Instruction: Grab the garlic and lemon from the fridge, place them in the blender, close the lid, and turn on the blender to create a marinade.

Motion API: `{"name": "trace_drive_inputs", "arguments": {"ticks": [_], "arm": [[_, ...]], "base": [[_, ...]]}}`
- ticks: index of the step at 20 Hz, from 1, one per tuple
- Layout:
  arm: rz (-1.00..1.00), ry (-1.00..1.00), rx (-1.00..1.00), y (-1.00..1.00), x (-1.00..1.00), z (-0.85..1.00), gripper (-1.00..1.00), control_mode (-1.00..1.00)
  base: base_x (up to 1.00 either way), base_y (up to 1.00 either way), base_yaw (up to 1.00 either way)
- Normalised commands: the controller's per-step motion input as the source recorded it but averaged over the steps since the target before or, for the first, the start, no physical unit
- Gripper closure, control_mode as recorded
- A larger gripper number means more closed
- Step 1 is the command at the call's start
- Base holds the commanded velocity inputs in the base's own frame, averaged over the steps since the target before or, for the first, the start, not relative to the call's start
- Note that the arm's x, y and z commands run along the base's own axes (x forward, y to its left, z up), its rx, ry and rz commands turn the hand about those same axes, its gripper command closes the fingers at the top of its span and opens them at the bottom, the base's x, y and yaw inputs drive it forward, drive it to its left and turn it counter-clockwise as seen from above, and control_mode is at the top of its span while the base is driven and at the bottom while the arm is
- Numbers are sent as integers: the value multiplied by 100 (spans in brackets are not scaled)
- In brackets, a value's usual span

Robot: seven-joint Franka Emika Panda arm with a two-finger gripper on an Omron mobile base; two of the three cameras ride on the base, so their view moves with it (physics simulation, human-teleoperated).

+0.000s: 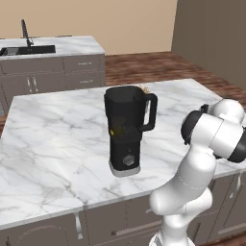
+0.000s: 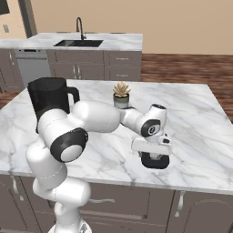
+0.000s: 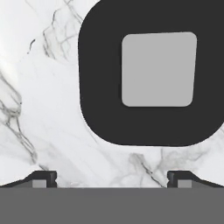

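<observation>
Here, white marble island (image 1: 57, 139), blender (image 1: 126, 132), lid (image 3: 148, 74) under end effector (image 3: 111, 177), fingers apart.

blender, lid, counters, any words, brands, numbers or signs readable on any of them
None: no readable text in any view.
The blender is plain black; its round front knob bears no legible marks.
The lid shows a blank light grey square in its centre, no lettering.
The marble island counter, the cabinet fronts and the potted plant carry no labels.
</observation>
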Motion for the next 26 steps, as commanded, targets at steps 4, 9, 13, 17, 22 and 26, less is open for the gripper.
{"name": "trace_drive_inputs", "arguments": {"ticks": [4,9,13,17,22,26], "arm": [[0,-3,0,-2,18,-8,-100,-100],[0,0,-1,-1,27,-2,-100,-100],[0,0,0,-16,16,0,-100,-100],[0,1,0,-11,3,-2,-100,-100],[0,-2,0,-31,4,-7,-100,-100],[0,-2,-1,0,25,-5,-100,-100]], "base": [[0,0,0],[0,0,0],[0,0,0],[0,0,0],[0,0,0],[0,0,0]]}}
